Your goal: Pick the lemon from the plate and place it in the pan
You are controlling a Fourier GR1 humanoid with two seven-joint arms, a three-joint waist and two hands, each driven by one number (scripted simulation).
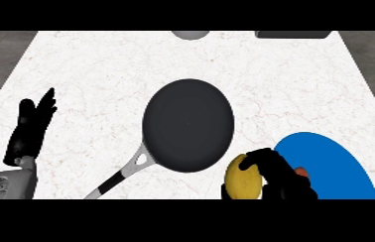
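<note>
The yellow lemon [242, 180] hangs just left of the blue plate [326, 161], near the counter's front edge. My right hand [277, 174] is shut on the lemon, fingers curled over its right side, and it hides part of the plate. A small orange patch [301, 171] shows beside the hand. The dark round pan [188, 125] lies in the middle of the counter, with its silver and black handle [121, 175] pointing to the lower left. The lemon sits close to the pan's lower right rim. My left hand [29, 129] rests open at the left edge, fingers up.
At the counter's far edge sits a grey round object [190, 34], and a dark flat object [291, 34] lies to its right. The white marble counter [88, 72] stretches between pan and left hand.
</note>
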